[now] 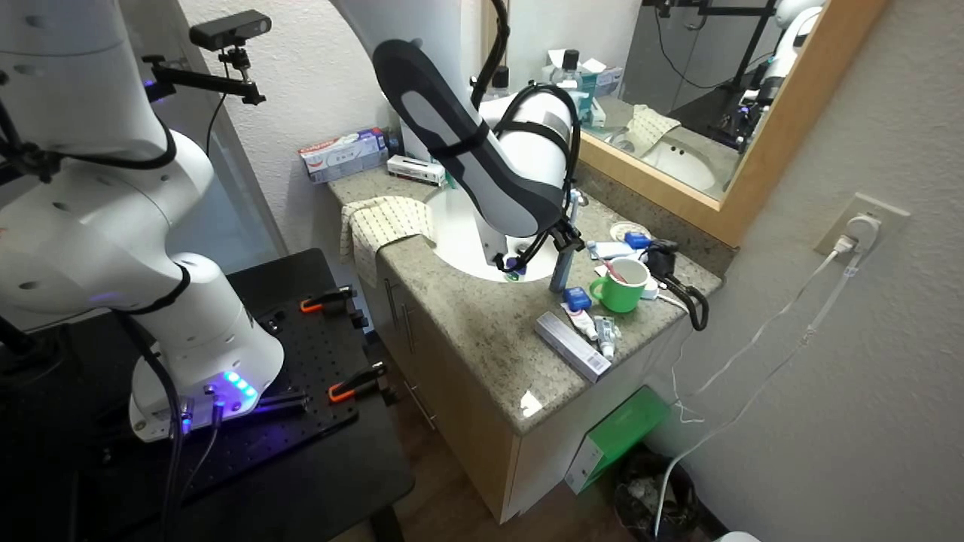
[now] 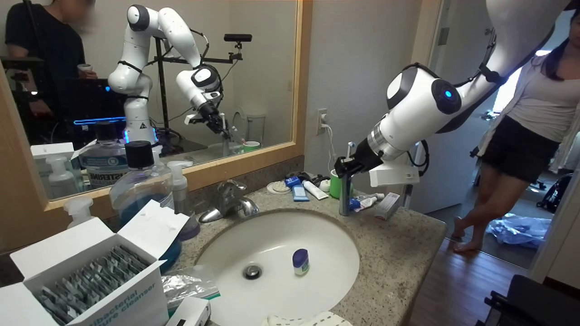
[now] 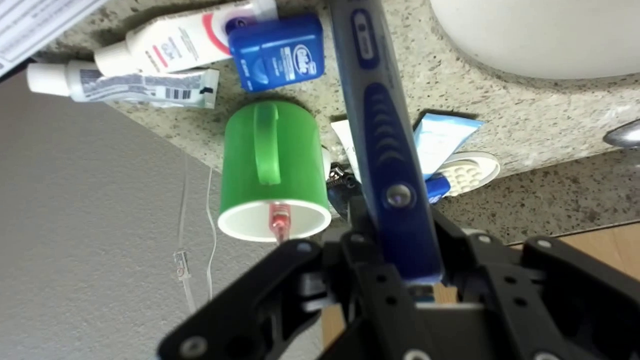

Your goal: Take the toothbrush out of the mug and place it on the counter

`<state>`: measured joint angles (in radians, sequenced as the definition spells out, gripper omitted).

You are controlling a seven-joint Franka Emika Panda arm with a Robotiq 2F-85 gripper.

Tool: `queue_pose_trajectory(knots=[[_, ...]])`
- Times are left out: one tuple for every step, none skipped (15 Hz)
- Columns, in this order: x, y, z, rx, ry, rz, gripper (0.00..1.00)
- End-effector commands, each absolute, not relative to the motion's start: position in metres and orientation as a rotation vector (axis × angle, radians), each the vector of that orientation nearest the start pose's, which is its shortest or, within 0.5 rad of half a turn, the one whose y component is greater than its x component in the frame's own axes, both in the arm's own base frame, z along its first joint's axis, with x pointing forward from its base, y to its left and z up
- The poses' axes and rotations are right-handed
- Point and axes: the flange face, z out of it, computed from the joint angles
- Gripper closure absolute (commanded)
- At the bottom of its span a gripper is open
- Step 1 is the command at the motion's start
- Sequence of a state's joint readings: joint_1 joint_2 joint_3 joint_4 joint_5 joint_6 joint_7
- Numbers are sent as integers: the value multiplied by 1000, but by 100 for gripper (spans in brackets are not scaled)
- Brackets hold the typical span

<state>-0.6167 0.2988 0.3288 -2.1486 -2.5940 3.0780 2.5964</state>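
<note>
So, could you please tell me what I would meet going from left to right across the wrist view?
From the left: box → silver tube → mug → blue toothbrush → sink. I left out things whose places overlap too much to order clearly.

The site is a bathroom. In an exterior view, a sink (image 2: 328,271) is set into the counter (image 2: 398,244); faucet (image 2: 230,199) at far left, mirror (image 2: 267,90) beyond. In the wrist view, floss (image 3: 277,52) lies beside the mug (image 3: 300,155).

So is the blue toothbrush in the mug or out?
Out: in an exterior view the toothbrush is beside the mug, with a gap between them.
</note>
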Motion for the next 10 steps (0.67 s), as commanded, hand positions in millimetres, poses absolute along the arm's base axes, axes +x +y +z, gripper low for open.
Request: queue_pose_trajectory(knots=[[495, -102, 253, -2917, 482, -1181, 89], [494, -102, 253, -2919, 474, -1179, 88], [494, -101, 253, -2924, 459, -1178, 85], [493, -101, 253, -2926, 453, -1179, 83], [493, -102, 253, -2930, 443, -1181, 81], [493, -101, 254, -2933, 434, -1183, 74], [492, -101, 254, -2934, 429, -1183, 77], [492, -101, 255, -2937, 421, -1183, 63], [491, -100, 250, -2940, 418, -1183, 57], [490, -100, 250, -2941, 417, -1182, 48]])
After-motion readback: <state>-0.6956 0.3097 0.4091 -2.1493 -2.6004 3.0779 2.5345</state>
